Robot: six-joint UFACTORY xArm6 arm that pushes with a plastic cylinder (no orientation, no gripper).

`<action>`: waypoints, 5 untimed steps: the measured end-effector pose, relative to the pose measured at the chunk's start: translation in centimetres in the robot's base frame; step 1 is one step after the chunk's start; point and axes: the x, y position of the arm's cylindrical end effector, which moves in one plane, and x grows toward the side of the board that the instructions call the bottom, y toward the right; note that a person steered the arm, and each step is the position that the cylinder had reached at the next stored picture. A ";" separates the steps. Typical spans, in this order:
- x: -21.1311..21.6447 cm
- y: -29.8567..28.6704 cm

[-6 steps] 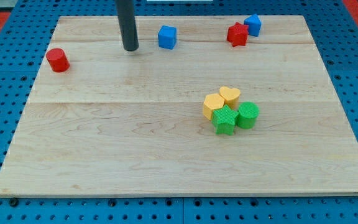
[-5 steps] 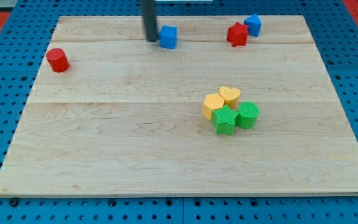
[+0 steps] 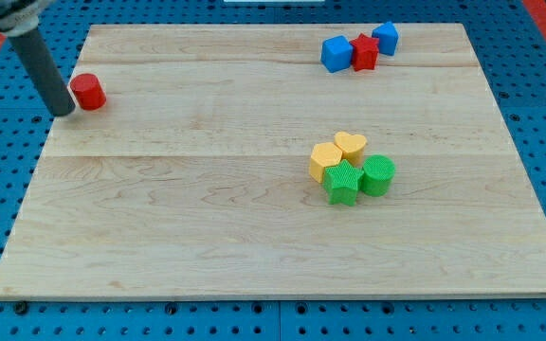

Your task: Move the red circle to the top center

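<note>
At the view's left edge, my tip (image 3: 63, 111) sits just left of the red circle (image 3: 88, 91), grasping nothing, being a bare rod. Push not begun; circle is far from top center.

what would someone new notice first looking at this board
Probably my tip, at the view's left edge just left of the red circle. Next, the tight cluster right of center: two yellow blocks behind two green blocks. At the view's top right, a red block sits wedged between two blue blocks.
</note>
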 end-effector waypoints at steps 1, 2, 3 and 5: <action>-3.6 2.6; -3.7 4.5; -4.1 18.1; -5.2 17.1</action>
